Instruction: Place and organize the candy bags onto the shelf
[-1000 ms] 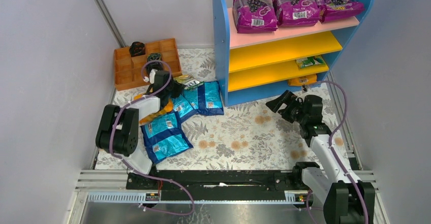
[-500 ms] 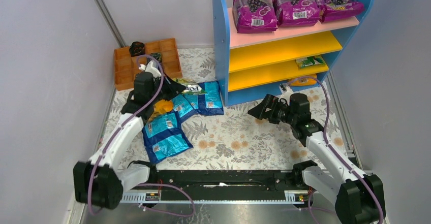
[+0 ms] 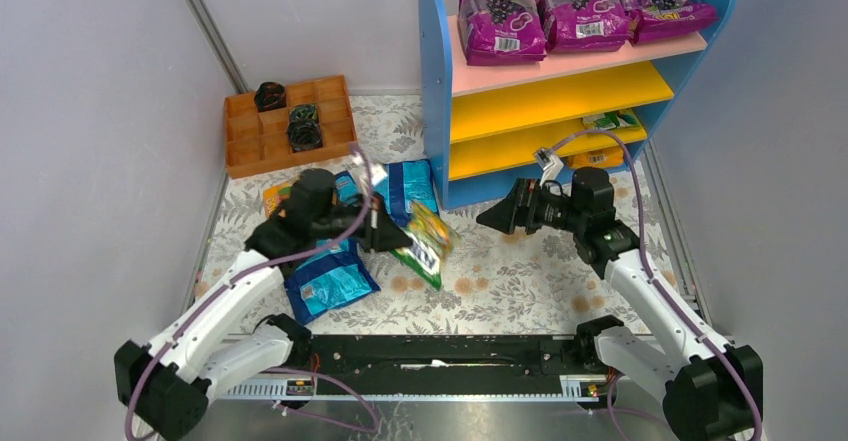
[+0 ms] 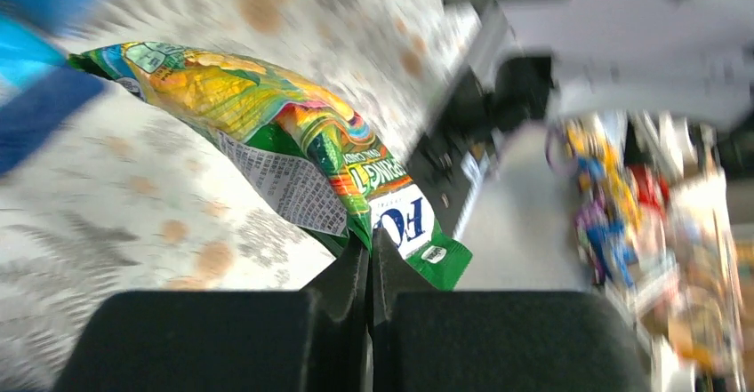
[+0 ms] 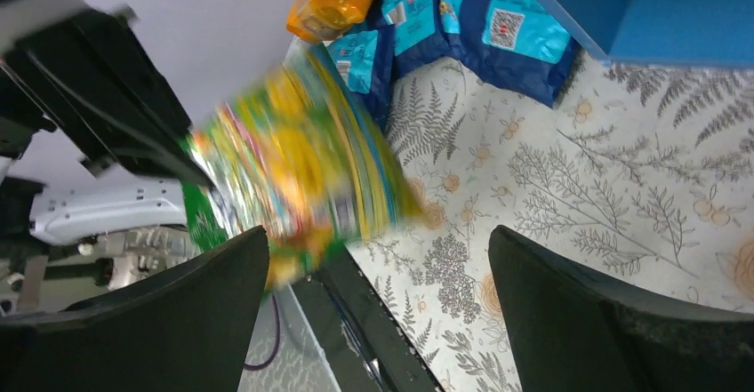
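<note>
The green-yellow bag [image 5: 302,161] was blurred in my right wrist view, its print unreadable. My left arm [image 3: 235,286] hid most of the orange bag [image 3: 273,198]. The picture's top edge cut off the shelf [image 3: 433,91].

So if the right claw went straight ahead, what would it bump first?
Probably the green-yellow candy bag held by the left gripper; it hangs right before the open right gripper, though depth is unclear.
</note>
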### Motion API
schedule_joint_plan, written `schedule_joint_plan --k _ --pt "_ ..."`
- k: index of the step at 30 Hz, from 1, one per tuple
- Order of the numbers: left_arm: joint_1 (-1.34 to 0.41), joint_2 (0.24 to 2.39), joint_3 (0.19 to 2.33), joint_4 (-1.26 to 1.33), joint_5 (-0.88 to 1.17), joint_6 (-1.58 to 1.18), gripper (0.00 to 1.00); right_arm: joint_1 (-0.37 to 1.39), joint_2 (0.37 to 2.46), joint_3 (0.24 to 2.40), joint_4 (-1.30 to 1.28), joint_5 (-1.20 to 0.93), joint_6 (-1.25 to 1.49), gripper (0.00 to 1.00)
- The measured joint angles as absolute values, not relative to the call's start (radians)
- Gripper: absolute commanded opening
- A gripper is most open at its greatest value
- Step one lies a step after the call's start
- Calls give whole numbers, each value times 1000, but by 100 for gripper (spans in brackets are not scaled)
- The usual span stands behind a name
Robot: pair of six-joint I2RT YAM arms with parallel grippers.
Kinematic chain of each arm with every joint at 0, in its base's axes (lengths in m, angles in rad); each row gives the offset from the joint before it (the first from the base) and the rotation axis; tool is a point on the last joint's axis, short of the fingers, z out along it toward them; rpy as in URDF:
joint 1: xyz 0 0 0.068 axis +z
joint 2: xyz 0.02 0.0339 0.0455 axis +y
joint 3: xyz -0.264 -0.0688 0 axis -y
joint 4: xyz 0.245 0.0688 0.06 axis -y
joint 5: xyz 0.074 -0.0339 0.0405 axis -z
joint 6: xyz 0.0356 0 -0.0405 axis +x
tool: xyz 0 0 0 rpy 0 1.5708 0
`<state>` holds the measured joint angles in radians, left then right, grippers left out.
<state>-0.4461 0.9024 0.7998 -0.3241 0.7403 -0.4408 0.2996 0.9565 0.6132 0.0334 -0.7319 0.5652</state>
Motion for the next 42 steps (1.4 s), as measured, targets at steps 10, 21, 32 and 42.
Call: schedule_joint_plan --k 10,21,32,42 --pt "-723 1056 845 -393 884 -272 0 326 941 721 -25 -919 474 100" --pt "-740 1028 871 -361 1019 -159 0 482 993 510 351 -1092 748 100" --pt "-743 1026 892 -322 1058 -136 0 548 986 442 680 -1145 1011 97" --pt "-699 982 889 -304 1007 -121 0 548 877 360 845 -1108 1208 71"
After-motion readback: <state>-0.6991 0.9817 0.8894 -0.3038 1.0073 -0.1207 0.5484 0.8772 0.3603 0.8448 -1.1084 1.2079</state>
